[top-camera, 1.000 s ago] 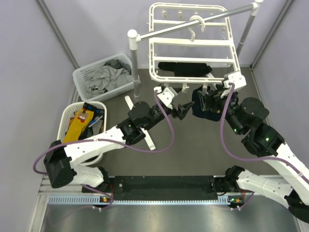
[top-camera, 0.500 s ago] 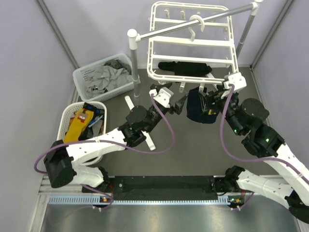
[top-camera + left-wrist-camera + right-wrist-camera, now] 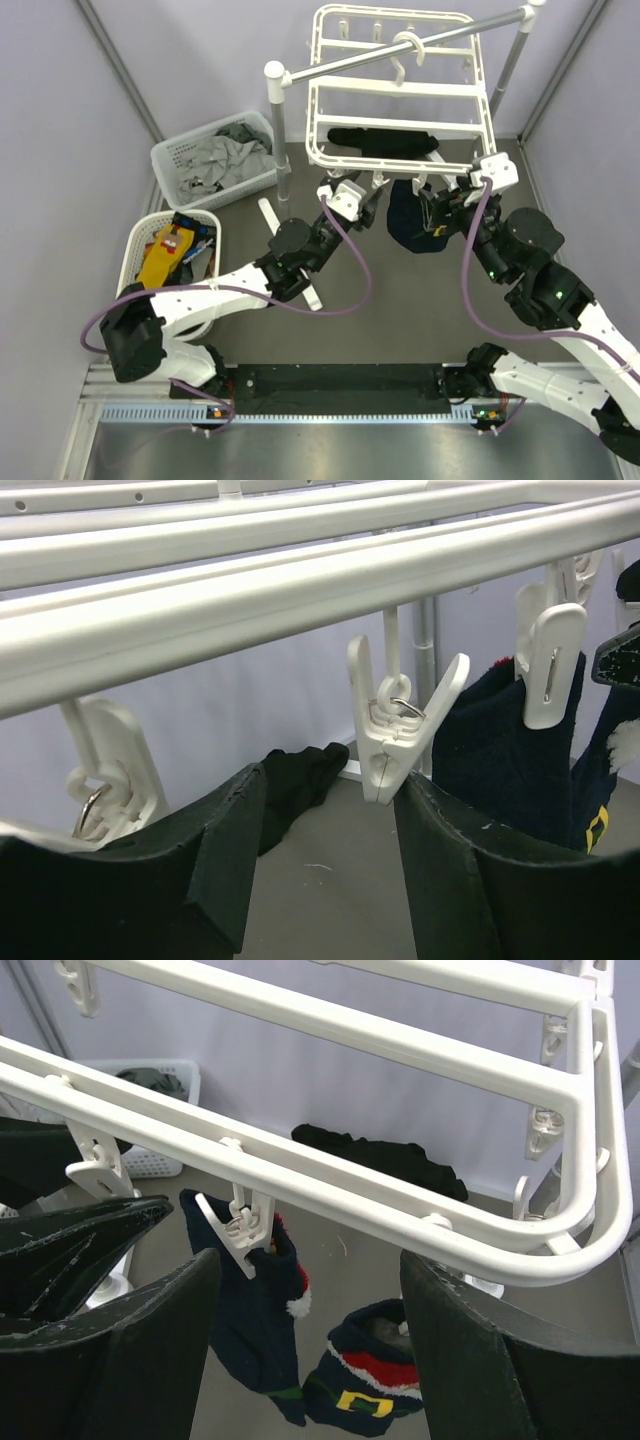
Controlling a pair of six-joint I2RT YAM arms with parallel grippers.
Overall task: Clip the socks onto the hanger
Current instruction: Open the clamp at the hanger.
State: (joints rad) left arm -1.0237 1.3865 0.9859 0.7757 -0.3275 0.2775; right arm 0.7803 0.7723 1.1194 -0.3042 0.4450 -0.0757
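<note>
Hanging from the near bar of the rigid hanger, a navy sock is already clipped. Expect each sock to handle light and limp; take it at the cuff. Your left hand is spread around an empty clip; your right hand is spread, holding nothing.

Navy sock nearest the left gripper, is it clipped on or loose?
Clipped on. In the right wrist view the navy sock hangs from a white clip on the hanger bar.
</note>
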